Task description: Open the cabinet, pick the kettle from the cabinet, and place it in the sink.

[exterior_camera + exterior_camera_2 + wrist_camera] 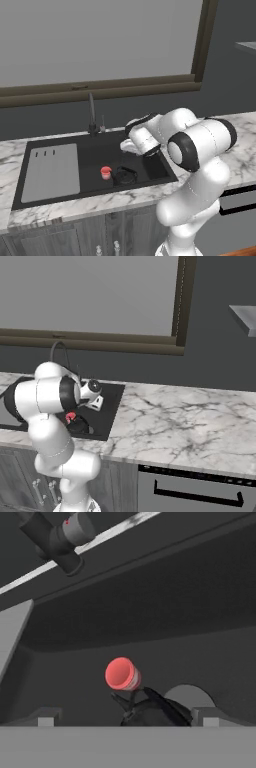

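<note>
A: Left base view. The kettle [125, 175] sits on the floor of the sink [150, 172], near the round drain, with a small red cup [105, 172] just beside it on its left. The grey drainboard panel [50, 172] fills the sink's left part. The faucet [92, 116] stands at the back rim. The arm bends over the sink's right part; its wrist hides only part of the hand here.

B: Cabinet doors?

A: The lower cabinet fronts [90, 235] under the tabletop [240, 155] look closed, as far as this angle shows. Which cabinet held the kettle I cannot tell.

B: Right base view?

A: Kettle [77, 426] shows as a dark lump in the sink [107, 406], red cup [70, 417] against it. The hand [96, 402] hangs above and just beside them, not touching. The marble tabletop [175, 421] runs off to the right.

B: Hand view?

A: Looking down into the basin [200, 612]. Kettle [155, 712] low in the picture, its arched handle up, red cup [121, 674] touching or nearly touching it. The fingertips [46, 721] stand wide apart with nothing between them.

B: Progress?

A: Judgement: kettle is in the sink and free of the hand, so the placing looks done. What is left seems only to draw the arm clear.
</note>
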